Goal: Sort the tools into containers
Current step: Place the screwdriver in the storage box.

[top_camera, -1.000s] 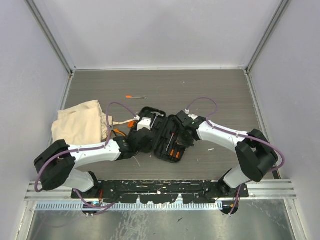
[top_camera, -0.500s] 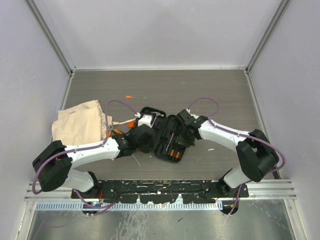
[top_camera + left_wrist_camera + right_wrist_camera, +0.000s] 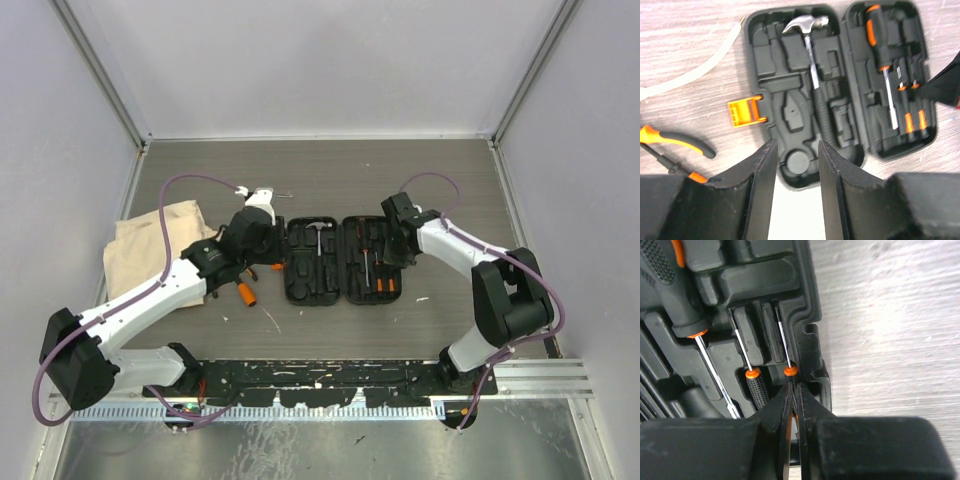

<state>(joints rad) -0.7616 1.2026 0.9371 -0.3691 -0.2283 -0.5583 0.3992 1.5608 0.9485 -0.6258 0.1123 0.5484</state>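
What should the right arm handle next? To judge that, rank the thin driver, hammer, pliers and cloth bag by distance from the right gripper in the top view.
From the right gripper:
1. thin driver, pinched by it, in the right half of the case.
2. hammer, in the case's left half.
3. pliers, on the table left of the case.
4. cloth bag, far left.

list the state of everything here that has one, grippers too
tool case: open, both halves flat on the table
orange latch: undone
hammer: lying in its slot
large screwdriver: lying in the case
thin screwdriver: in its slot, handle gripped
pliers: loose on the table, outside the case
cloth bag: slumped
left gripper: open, empty
right gripper: shut on the thin screwdriver
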